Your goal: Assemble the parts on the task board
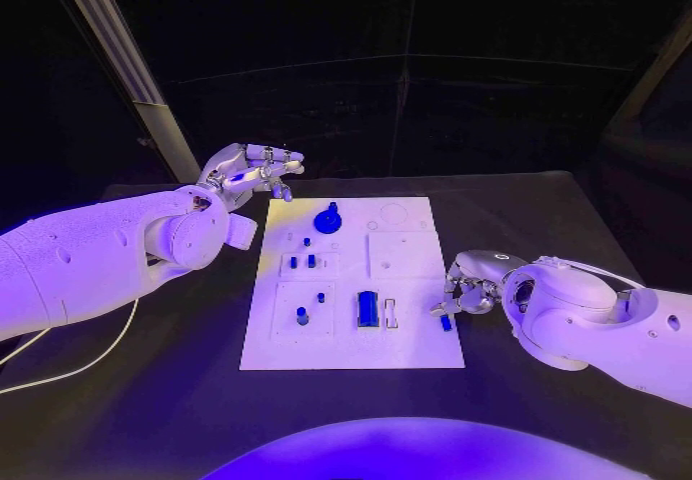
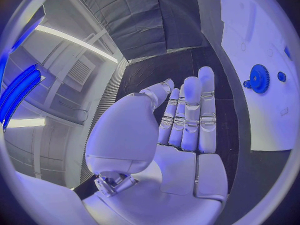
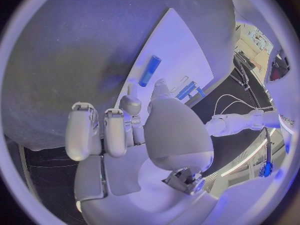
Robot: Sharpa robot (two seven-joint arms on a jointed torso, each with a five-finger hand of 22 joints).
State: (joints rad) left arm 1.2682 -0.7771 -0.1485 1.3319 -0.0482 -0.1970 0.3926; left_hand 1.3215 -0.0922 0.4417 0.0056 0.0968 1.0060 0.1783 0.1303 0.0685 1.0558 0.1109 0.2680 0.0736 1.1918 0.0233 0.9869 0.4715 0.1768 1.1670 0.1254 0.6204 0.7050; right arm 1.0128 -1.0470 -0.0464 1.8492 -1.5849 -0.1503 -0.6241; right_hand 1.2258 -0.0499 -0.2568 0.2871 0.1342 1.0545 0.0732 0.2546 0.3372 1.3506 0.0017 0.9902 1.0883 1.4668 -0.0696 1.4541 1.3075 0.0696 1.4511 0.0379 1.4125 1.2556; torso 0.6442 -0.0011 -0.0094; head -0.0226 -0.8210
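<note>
A small blue part [image 1: 446,323] is seen at the fingertips of the right hand [image 1: 469,292], at the task board's [image 1: 418,340] near right edge; whether it is pinched cannot be told; the left hand [image 1: 248,170] is held open and empty, well apart from it.

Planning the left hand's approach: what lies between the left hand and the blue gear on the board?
Nothing. In the head view, only bare black table and bare white task board separate the left hand from the blue gear.
</note>
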